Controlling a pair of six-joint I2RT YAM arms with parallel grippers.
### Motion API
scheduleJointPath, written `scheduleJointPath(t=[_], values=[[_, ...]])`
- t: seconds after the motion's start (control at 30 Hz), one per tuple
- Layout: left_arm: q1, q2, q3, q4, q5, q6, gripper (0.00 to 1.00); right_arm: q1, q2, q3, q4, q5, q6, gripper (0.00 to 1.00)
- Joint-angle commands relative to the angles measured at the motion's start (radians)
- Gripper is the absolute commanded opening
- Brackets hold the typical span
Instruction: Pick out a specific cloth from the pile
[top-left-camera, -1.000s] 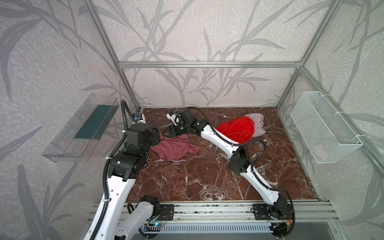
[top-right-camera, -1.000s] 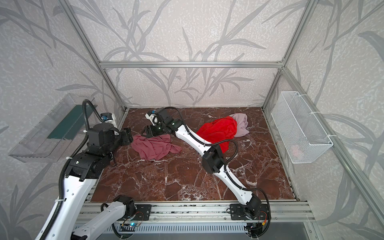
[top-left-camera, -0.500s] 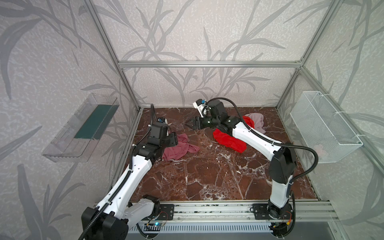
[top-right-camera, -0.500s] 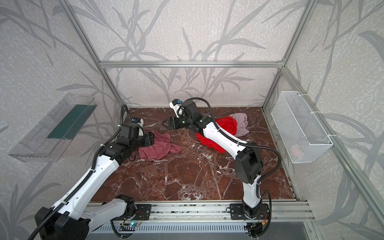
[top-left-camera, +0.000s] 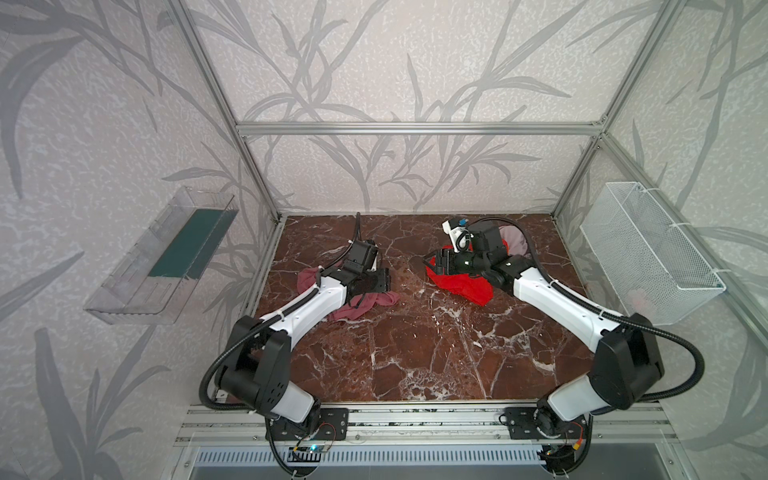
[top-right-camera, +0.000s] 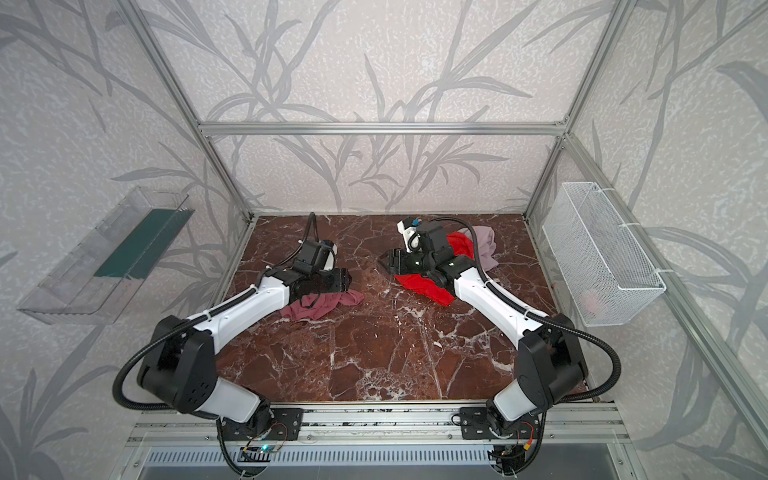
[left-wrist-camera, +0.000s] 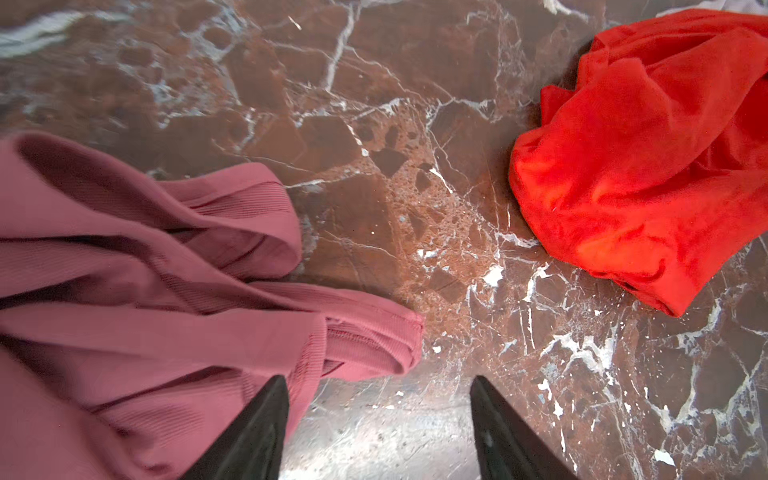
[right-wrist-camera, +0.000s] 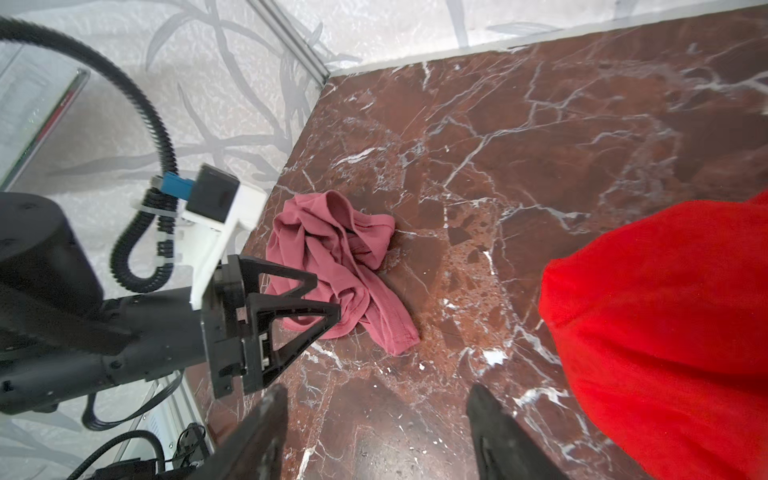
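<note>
The rose cloth (top-left-camera: 360, 306) lies crumpled near the table's (top-left-camera: 415, 357) left edge, well apart from the red cloth (top-left-camera: 459, 286), just below and beside the left pincer (left-wrist-camera: 378, 384), whose jaws stand apart and empty; the right pincer (right-wrist-camera: 376, 390), likewise apart and empty, is farther off, over the red cloth.

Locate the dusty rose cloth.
In both top views the dusty rose cloth lies left of centre, beside the left gripper, apart from the red cloth.
</note>
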Motion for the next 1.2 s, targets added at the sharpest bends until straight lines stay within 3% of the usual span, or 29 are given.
scheduleJointPath(t=[0.0,0.63,1.17], values=[[-0.023,0.048,0.064,-0.007,0.041,-0.031,0.66,-0.027,-0.052,-0.025,-0.015,-0.007,-0.024,0.68],[-0.100,0.121,0.010,-0.015,-0.005,-0.120,0.46,-0.034,-0.076,-0.055,-0.046,-0.020,-0.045,0.68],[-0.100,0.195,-0.008,0.057,-0.032,-0.171,0.45,-0.047,-0.088,-0.064,-0.057,-0.025,-0.052,0.68]])
